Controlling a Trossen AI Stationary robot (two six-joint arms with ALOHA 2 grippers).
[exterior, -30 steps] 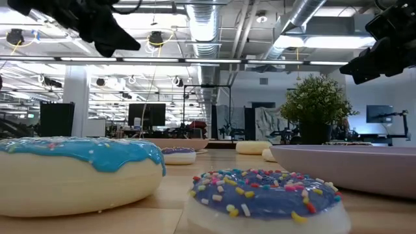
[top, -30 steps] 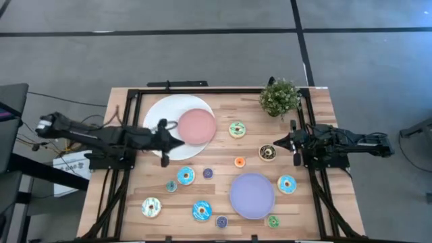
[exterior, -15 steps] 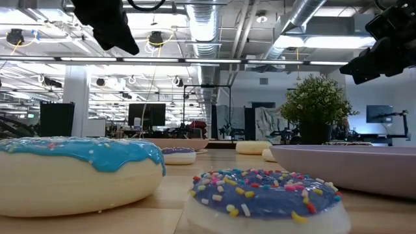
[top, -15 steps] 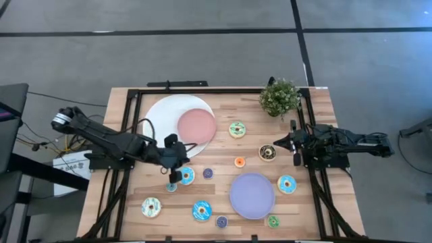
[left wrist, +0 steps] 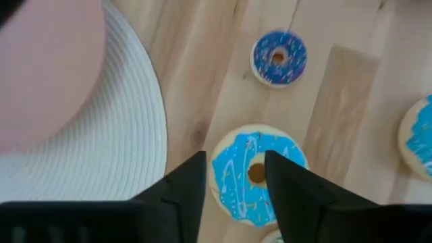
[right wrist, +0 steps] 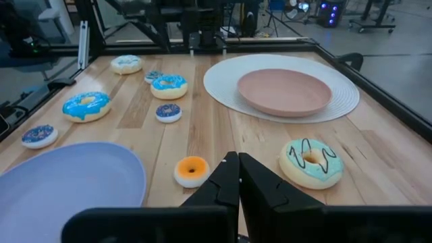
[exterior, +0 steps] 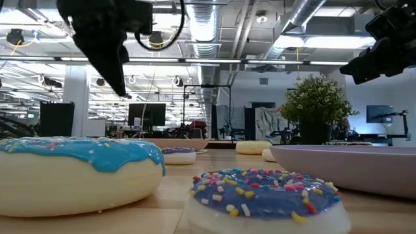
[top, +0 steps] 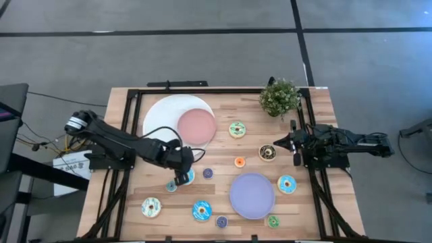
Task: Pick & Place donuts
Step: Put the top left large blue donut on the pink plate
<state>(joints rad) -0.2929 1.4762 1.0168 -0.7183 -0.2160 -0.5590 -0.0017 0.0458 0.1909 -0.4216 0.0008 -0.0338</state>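
Blue-iced donut (left wrist: 253, 177) under spread left hand (left wrist: 233, 192), right hand (right wrist: 237, 177) pressed together, two plates.

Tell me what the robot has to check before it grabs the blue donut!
1. Left gripper is over the blue donut: ok, its right finger overlaps it in the left wrist view.
2. Fingers open wide enough: not ok, they are still opening.
3. Donut already held: not ok, nothing is gripped yet.
4. Small purple donut out of the way: ok, it lies apart.
5. Pink plate free for a donut: ok, nothing shows on it.
6. Right gripper out of the way: ok, it waits shut at the table's right side.
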